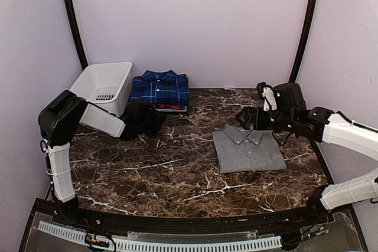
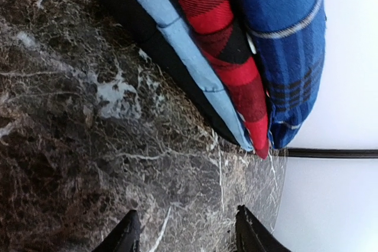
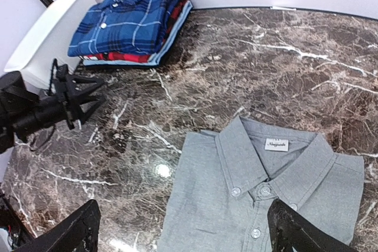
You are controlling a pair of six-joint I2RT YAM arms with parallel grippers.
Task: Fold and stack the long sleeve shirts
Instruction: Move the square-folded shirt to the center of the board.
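Right gripper (image 3: 186,231) wide apart, empty by folded grey shirt (image 3: 260,199); left gripper (image 2: 189,237) parted beside stack (image 1: 159,90); stacking judged next, needing level lift.

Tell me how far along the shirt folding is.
Done: the blue plaid shirt tops a folded stack by the white basket, and the grey shirt lies folded. In hand: nothing; left gripper and right gripper are open, empty. Left: moving the grey shirt onto the stack.
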